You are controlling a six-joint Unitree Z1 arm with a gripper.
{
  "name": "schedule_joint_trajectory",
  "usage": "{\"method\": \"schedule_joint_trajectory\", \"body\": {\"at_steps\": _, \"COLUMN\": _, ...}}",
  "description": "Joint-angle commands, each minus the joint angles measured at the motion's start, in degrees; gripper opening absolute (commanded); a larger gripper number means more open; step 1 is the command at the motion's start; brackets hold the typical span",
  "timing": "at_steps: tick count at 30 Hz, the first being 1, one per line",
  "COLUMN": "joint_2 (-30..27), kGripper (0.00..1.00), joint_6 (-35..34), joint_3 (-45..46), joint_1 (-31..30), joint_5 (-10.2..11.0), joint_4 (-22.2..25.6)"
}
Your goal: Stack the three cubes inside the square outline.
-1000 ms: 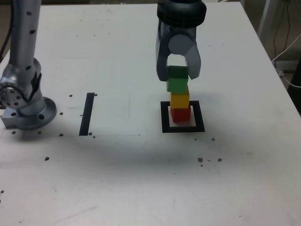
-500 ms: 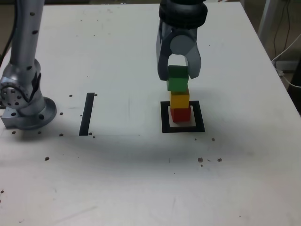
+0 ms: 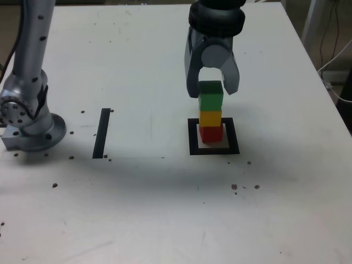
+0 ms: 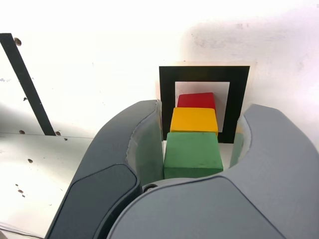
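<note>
With the pincer spread clear of the green cube, I rate the cubes light, rigid, matte; grip opp. side faces, centred, w/o nudging the stack.

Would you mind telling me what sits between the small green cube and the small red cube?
The yellow cube sits between the green cube and red cube, seen in both views.

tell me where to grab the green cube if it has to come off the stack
Take the green cube by its two opposite side faces, coming straight down from above. It sits on top of the yellow cube, so its sides are free, and the gripper already straddles it with jaws apart.
</note>
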Motion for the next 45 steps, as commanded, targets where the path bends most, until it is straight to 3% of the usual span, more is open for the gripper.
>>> {"method": "schedule_joint_trajectory", "body": {"at_steps": 1, "joint_2": -0.3, "kGripper": 0.7, "joint_6": 0.1, "joint_3": -0.4, "joint_1": 0.2, "joint_5": 0.1, "joint_4": 0.4}}
{"method": "schedule_joint_trajectory", "body": {"at_steps": 5, "joint_2": -0.6, "kGripper": 0.92, "joint_6": -0.1, "joint_3": -0.3, "joint_1": 0.2, "joint_5": 0.6, "joint_4": 0.8}}
{"method": "schedule_joint_trajectory", "body": {"at_steps": 8, "joint_2": -1.5, "kGripper": 0.99, "joint_6": -0.3, "joint_3": 0.0, "joint_1": 0.2, "joint_5": 1.1, "joint_4": 1.2}}
{"method": "schedule_joint_trajectory", "body": {"at_steps": 15, "joint_2": -7.1, "kGripper": 1.0, "joint_6": 0.1, "joint_3": 1.6, "joint_1": 0.0, "joint_5": 1.3, "joint_4": 2.2}}
{"method": "schedule_joint_trajectory", "body": {"at_steps": 22, "joint_2": -14.2, "kGripper": 1.0, "joint_6": 1.7, "joint_3": 4.1, "joint_1": -0.9, "joint_5": -1.2, "joint_4": 4.1}}
{"method": "schedule_joint_trajectory", "body": {"at_steps": 29, "joint_2": -20.6, "kGripper": 1.0, "joint_6": 2.0, "joint_3": 13.8, "joint_1": -1.3, "joint_5": -2.2, "joint_4": 3.9}}
{"method": "schedule_joint_trajectory", "body": {"at_steps": 37, "joint_2": -24.1, "kGripper": 1.0, "joint_6": 2.0, "joint_3": 25.7, "joint_1": -1.3, "joint_5": -0.3, "joint_4": -0.7}}
{"method": "schedule_joint_trajectory", "body": {"at_steps": 45, "joint_2": -27.5, "kGripper": 1.0, "joint_6": 2.1, "joint_3": 37.5, "joint_1": -1.3, "joint_5": -0.7, "joint_4": -5.6}}
